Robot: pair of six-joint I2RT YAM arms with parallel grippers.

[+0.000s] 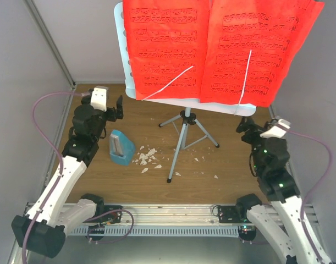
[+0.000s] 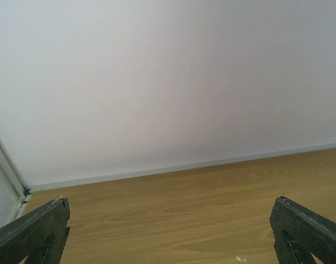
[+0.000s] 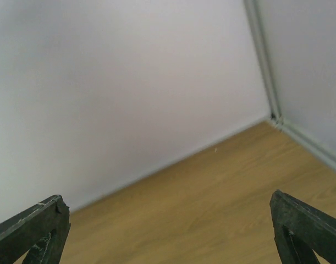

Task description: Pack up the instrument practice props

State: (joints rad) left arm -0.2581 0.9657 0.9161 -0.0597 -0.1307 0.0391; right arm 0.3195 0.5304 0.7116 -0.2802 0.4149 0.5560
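Red sheet-music pages [image 1: 211, 49]: two printed sheets side by side on the plate of the music stand, covering nearly all of it; a thin white retaining arm [image 1: 169, 82] crosses each one.
Music stand [image 1: 125, 66]: pale blue, upright about mid-table; a strip of its plate shows at the left of the pages.
Tripod legs [image 1: 181, 140]: splayed on the wooden table [image 1: 222, 159], directly under the stand's plate.
Blue box [image 1: 121, 148]: small, standing on end to the left of the stand's legs, apart from them.
White scraps [image 1: 147, 158]: scattered on the wood between the box and the stand's near leg, with a few more to the right of the legs.
Left gripper [image 1: 115, 111]: left of the stand, just beyond the box; jaws spread wide with nothing between them. Its wrist view shows only bare wood and white wall [image 2: 157, 82].
Right gripper [image 1: 246, 127]: right of the stand, below the plate's right corner; jaws spread wide and empty, facing a wall corner.
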